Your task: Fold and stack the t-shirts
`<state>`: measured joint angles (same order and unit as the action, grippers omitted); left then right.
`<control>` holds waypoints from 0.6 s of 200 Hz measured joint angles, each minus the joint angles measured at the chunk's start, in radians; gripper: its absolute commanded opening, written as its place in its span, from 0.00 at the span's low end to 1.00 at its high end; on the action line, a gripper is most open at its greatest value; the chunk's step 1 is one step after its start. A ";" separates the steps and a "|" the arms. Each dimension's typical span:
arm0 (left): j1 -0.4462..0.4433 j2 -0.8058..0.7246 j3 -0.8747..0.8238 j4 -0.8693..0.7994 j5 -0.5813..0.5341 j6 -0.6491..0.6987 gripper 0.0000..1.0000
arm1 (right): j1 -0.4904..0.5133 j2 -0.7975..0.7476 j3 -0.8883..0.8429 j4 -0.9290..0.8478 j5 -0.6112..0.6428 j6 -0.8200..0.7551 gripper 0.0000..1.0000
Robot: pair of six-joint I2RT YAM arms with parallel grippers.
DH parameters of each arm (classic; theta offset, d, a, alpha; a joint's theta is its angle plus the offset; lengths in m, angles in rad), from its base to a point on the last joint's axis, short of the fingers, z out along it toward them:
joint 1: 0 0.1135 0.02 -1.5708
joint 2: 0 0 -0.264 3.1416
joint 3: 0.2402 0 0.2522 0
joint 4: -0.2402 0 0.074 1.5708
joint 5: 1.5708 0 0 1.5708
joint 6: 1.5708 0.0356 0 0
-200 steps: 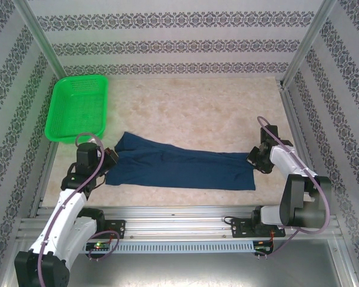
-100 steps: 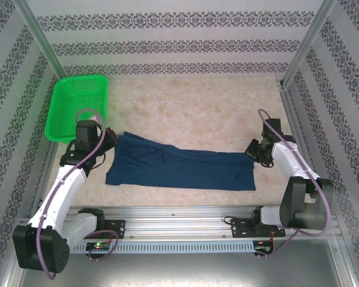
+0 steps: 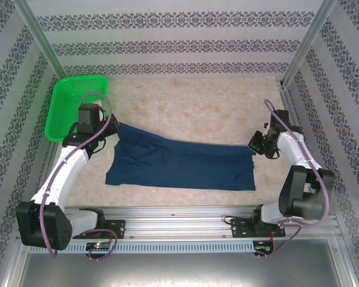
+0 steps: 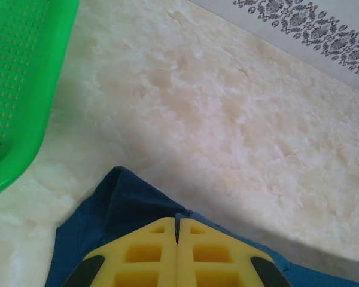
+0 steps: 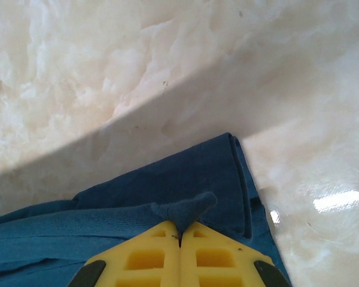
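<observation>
Pale marbled table (image 3: pixel 197 101) carries the navy t-shirt (image 3: pixel 179 167), which lies as a long, roughly flat band across the lower middle of the top view. The green basket (image 3: pixel 72 101) sits at upper left, just beside the shirt's corner and not touching it. At the band's upper-left corner the left gripper (image 3: pixel 112 128) has its jaws clenched on the cloth, which spreads beneath the tips in its wrist view. At the upper-right corner the right gripper (image 3: pixel 255 143) has its jaws clenched on the hem, a small nub of fabric poking out between the tips.
</observation>
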<state>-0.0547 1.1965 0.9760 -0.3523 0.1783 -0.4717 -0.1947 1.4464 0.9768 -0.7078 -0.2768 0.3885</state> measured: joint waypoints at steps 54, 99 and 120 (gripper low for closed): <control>0.000 0.055 0.055 0.019 0.002 0.028 0.01 | 0.000 0.077 0.057 -0.003 -0.002 -0.010 0.00; 0.000 0.080 0.085 0.059 0.031 0.039 0.00 | 0.000 0.134 0.090 0.012 -0.004 -0.019 0.00; 0.000 0.071 0.065 0.079 0.053 0.028 0.00 | 0.000 0.115 0.063 0.034 -0.006 -0.018 0.00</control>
<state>-0.0547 1.2678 1.0412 -0.2733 0.2317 -0.4435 -0.1947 1.5612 1.0401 -0.6743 -0.2829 0.3706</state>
